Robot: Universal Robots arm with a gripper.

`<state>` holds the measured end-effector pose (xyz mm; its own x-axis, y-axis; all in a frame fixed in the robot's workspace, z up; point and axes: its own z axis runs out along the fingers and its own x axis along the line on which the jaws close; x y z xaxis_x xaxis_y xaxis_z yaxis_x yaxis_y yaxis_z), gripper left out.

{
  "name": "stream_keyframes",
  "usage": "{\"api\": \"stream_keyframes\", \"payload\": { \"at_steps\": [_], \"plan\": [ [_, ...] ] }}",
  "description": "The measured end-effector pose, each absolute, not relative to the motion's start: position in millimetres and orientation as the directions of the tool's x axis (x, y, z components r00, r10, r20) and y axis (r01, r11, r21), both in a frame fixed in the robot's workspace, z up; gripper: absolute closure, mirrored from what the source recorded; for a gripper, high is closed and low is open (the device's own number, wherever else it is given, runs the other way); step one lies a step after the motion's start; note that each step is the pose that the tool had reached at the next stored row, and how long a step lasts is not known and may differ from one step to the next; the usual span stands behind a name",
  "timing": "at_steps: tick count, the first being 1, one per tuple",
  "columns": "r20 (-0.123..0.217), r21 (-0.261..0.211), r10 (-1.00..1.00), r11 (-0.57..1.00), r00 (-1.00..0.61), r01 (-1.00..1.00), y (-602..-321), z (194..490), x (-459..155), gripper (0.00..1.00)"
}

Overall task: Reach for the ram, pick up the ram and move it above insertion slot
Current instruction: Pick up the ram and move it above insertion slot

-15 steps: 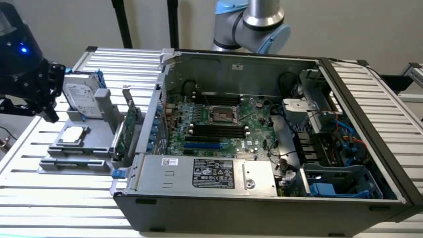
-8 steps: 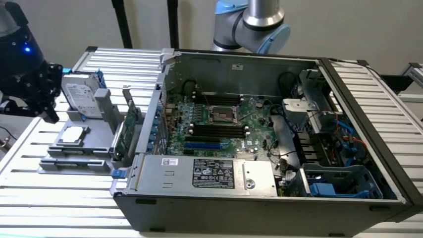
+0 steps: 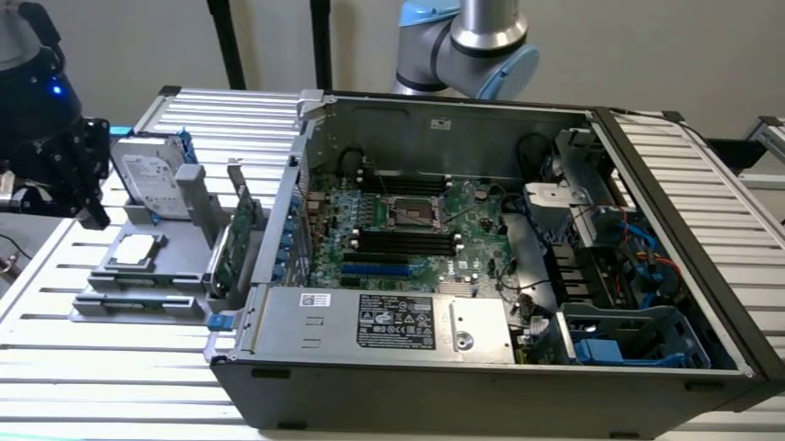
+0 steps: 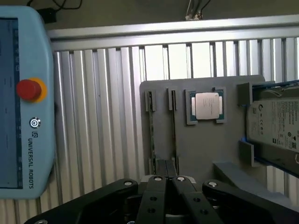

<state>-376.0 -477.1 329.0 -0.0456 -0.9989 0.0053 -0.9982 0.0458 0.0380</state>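
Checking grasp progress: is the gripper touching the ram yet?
Apart. The exterior view shows the gripper by its left edge, with the processor chip lying between it and the ram.

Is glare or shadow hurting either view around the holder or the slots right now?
Exterior view: glare washes the table slats white; inside the case it is dimmer, but the black slots stand out against the green board. Wrist view: slats beyond the holder are blown out bright; the holder itself is evenly lit, and the gripper reads dark.
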Motion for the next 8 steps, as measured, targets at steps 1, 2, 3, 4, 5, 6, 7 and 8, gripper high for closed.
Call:
{"api": "stream_keyframes", "payload": {
  "at_steps": [1, 2, 3, 4, 5, 6, 7, 8],
  "plan": [
    [0.005, 0.038, -0.999, 0.044, -0.044, -0.998, -477.0, 329.0, -376.0, 0.90],
    [0.005, 0.038, -0.999, 0.044, -0.044, -0.998, -477.1, 329.0, -376.0, 0.90],
    [0.005, 0.038, -0.999, 0.044, -0.044, -0.998, -477.0, 328.9, -376.0, 0.88],
    [0.005, 0.038, -0.999, 0.044, -0.044, -0.998, -477.0, 329.0, -376.0, 0.88],
    [0.005, 0.038, -0.999, 0.045, -0.045, -0.998, -477.0, 328.9, -376.0, 0.83],
    [0.005, 0.038, -0.999, 0.046, -0.046, -0.998, -477.0, 328.9, -376.0, 0.76],
    [0.005, 0.038, -0.999, 0.047, -0.047, -0.998, -477.0, 328.8, -376.0, 0.76],
    [0.005, 0.038, -0.999, 0.048, -0.048, -0.998, -477.0, 328.8, -376.0, 0.70]
  ]
}}
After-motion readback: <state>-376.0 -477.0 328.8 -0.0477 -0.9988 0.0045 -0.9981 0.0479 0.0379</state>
